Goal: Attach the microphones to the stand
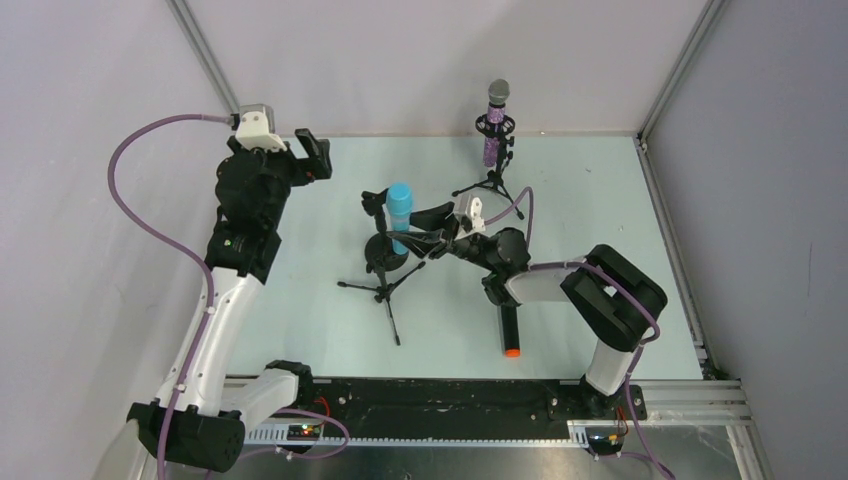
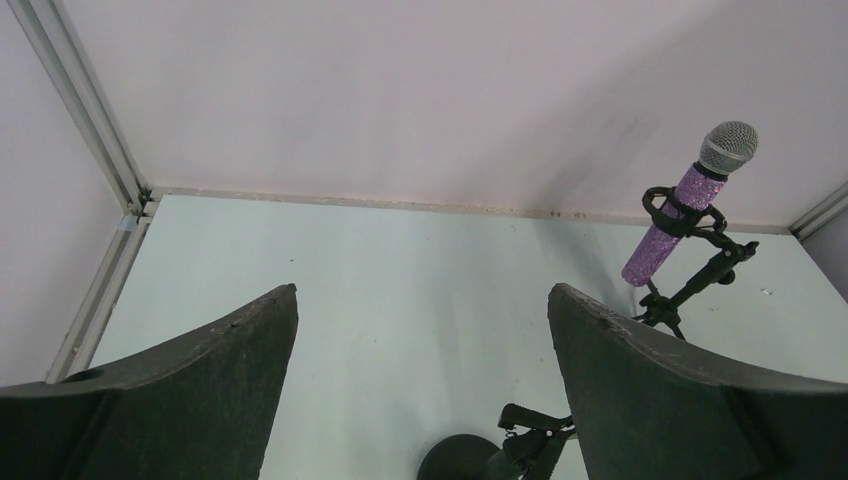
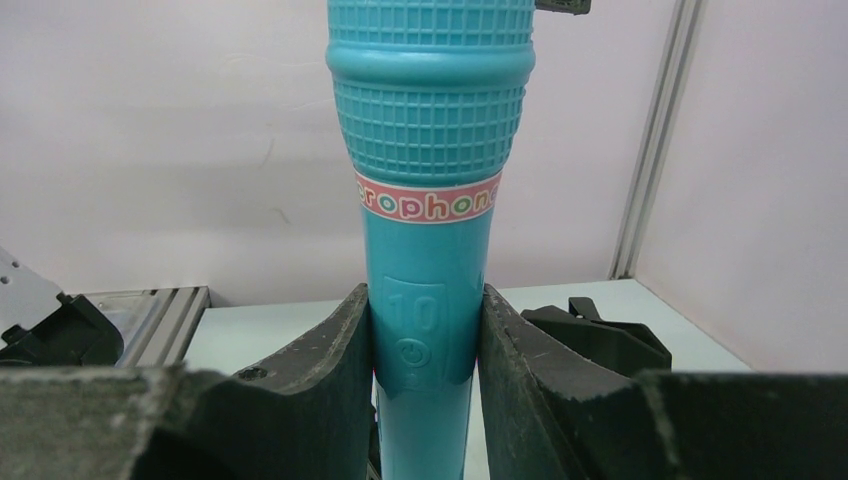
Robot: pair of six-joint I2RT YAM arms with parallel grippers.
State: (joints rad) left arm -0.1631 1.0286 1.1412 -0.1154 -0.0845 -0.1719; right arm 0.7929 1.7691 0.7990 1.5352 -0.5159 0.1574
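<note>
Gripping the light-blue microphone [image 3: 430, 150] by its handle, upright beside the centre stand [image 1: 385, 272] — right gripper [image 1: 428, 238], jaws closed on it. Left gripper [image 1: 312, 155]: jaws wide apart, empty, far left. Purple microphone [image 1: 494, 125] clipped in the far stand [image 1: 494, 182]; black microphone [image 1: 509, 330] lying on the table [image 1: 300, 320].

1. The purple microphone [image 2: 668, 225] has a glittery lilac-purple body and a silver mesh head.
2. The blue microphone [image 3: 430, 200] is light turquoise all over. Its head has a moulded grid pattern, and below it runs a pink band with letters in mixed colours.
3. The black microphone [image 1: 510, 325] has a bright orange end.
4. The near stand [image 1: 385, 258] and the far stand [image 1: 495, 183] are both plain black.
5. The table [image 1: 300, 230] is pale mint green, and the walls [image 1: 400, 60] are a pale lilac-white.
6. The left arm [image 1: 225, 310] and the right arm [image 1: 540, 283] are black and white.
7. The cable [image 1: 150, 135] is purple.
</note>
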